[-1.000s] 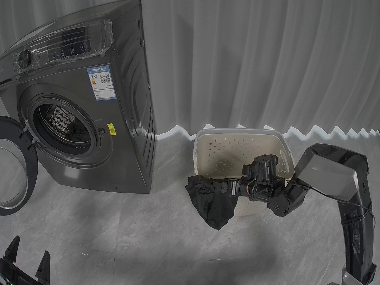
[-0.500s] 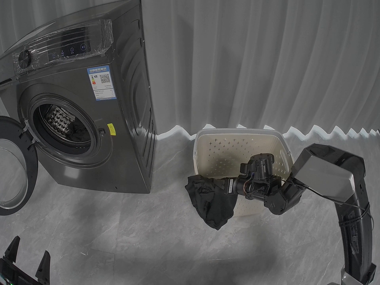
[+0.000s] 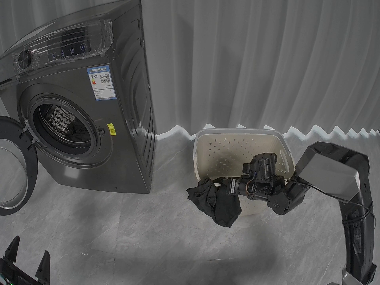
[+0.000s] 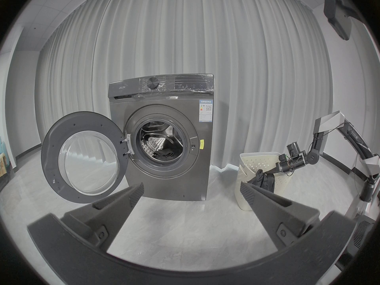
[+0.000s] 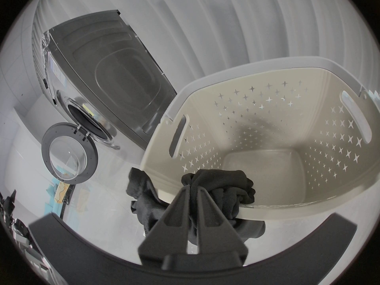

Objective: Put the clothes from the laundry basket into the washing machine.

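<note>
The black garment [image 3: 215,202] is bunching upward off the laundry basket's [image 3: 237,132] seven-o'clock rim, the right pincer [image 3: 222,183] pinching it; letting it go is looking next. Left pincer [image 3: 31,247] is waiting spread.

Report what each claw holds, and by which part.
Right claw grips the black garment by a bunched upper fold; the rest hangs over the basket rim. Left claw holds nothing.

The garment [image 3: 217,204] is matt black cloth, the laundry basket [image 3: 237,132] smooth plastic, the washing machine [image 3: 130,99] glossy metal.
</note>
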### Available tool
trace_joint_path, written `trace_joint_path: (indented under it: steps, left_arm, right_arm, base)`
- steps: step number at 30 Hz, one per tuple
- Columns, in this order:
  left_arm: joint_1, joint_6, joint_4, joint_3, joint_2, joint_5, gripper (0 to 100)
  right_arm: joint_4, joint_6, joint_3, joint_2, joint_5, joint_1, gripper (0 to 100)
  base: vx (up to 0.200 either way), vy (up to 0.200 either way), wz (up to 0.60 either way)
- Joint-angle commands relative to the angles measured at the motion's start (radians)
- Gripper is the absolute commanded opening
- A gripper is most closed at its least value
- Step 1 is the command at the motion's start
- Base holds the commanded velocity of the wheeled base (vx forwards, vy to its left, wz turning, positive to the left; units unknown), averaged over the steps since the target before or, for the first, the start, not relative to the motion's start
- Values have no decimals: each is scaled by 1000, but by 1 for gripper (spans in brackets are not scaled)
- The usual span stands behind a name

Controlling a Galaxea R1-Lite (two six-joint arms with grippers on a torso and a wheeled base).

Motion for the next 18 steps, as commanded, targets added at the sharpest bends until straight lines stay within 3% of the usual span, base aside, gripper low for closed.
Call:
trace_joint_path:
  steps: [1, 18]
  left_arm:
    - [0, 0, 0, 18, -16, 0, 100]
    - [0, 0, 0, 18, -16, 0, 100]
  right_arm:
    - [-2, 20, 17, -78, 1, 1, 0]
    - [-8, 22, -17, -150, -7, -12, 0]
  base:
    - [0, 0, 0]
    - [0, 0, 0]
